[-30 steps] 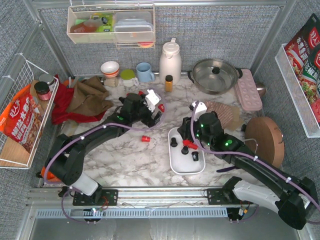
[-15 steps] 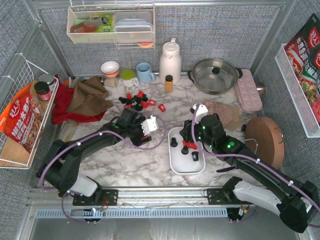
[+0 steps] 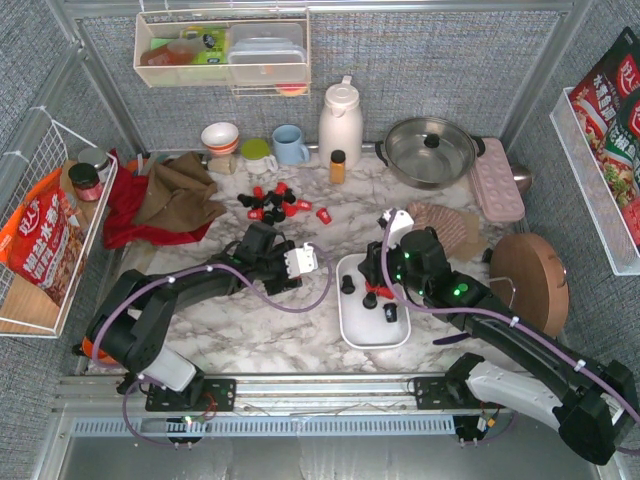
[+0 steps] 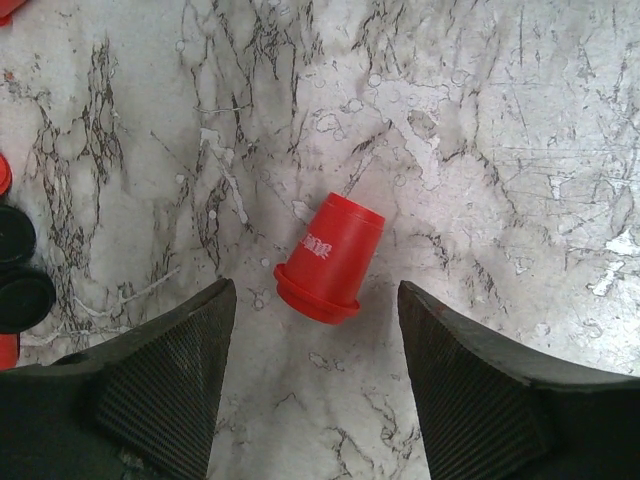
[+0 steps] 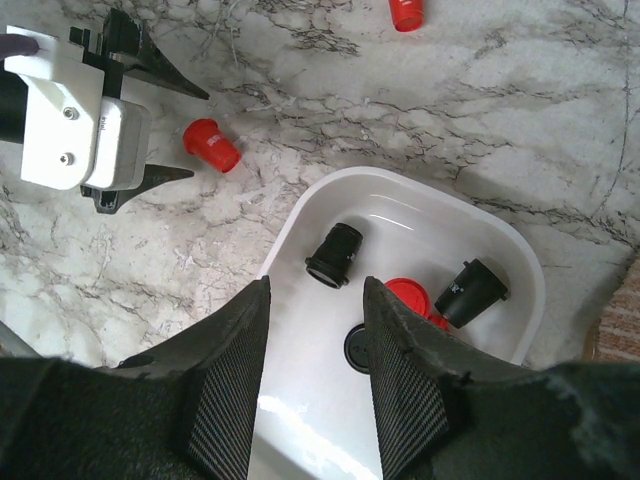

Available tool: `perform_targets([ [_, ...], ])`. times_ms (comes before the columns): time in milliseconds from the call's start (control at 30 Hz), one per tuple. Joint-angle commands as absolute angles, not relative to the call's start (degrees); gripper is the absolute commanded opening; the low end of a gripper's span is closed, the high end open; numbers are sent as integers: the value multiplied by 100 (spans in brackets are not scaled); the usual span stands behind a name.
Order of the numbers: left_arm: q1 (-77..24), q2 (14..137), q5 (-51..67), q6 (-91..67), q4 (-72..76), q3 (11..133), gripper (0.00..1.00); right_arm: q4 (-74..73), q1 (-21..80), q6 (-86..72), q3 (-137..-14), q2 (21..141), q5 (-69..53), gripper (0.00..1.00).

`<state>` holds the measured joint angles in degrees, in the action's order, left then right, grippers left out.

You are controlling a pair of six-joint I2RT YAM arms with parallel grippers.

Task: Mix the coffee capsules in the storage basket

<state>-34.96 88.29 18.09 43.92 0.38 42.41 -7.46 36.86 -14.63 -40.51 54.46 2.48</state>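
The white storage basket (image 3: 352, 322) lies at the table's centre and holds three black coffee capsules (image 5: 335, 255) and two red ones (image 5: 408, 297). My right gripper (image 5: 315, 290) hovers over it, open and empty; it also shows in the top view (image 3: 372, 285). A lone red capsule (image 4: 330, 262) lies on its side on the marble just ahead of my open left gripper (image 4: 315, 300), between the lines of its fingers but not touching them. The left gripper (image 3: 292, 272) is left of the basket. A pile of red and black capsules (image 3: 275, 200) lies farther back.
An amber bottle (image 3: 338, 166), a white jug (image 3: 340, 122), cups (image 3: 290, 145) and a steel pot (image 3: 432, 150) stand along the back. Cloths (image 3: 165, 200) lie at the back left. A pink lidded box (image 3: 497, 180) and a wooden lid (image 3: 530, 280) lie at the right.
My left gripper has come back from the capsule pile toward me and now stands open at the lone red capsule. The right gripper has stayed over the basket.
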Motion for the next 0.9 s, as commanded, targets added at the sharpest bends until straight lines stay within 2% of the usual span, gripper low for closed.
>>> perform_targets([
  [0, -3480, 8920, 1933, 4499, 335, 4220, 73, -644, 3687, -1432, -4017, 5449, 173, 46],
  [167, -3480, 9076, 2248, 4714, 89, 4321, 72, -590, 3682, -1474, -3952, 5460, 124, 46],
  [333, -3481, 9192, 2372, 4836, -273, 4516, 66, -558, 3671, -1512, -3919, 5441, 105, 46],
  [400, -3480, 9206, 2383, 4891, -389, 4550, 60, -571, 3664, -1516, -3920, 5427, 105, 46],
  [467, -3480, 9228, 2378, 4937, -527, 4605, 47, -579, 3658, -1520, -3920, 5412, 105, 46],
  [533, -3480, 9240, 2321, 4948, -614, 4650, 41, -580, 3656, -1528, -3912, 5407, 101, 46],
  [733, -3479, 8999, 2376, 4805, -401, 4604, 41, -593, 3639, -1599, -3920, 5388, 88, 47],
  [867, -3485, 8476, 2727, 4448, 271, 4414, 41, -517, 3638, -1788, -3918, 5362, 16, 48],
])
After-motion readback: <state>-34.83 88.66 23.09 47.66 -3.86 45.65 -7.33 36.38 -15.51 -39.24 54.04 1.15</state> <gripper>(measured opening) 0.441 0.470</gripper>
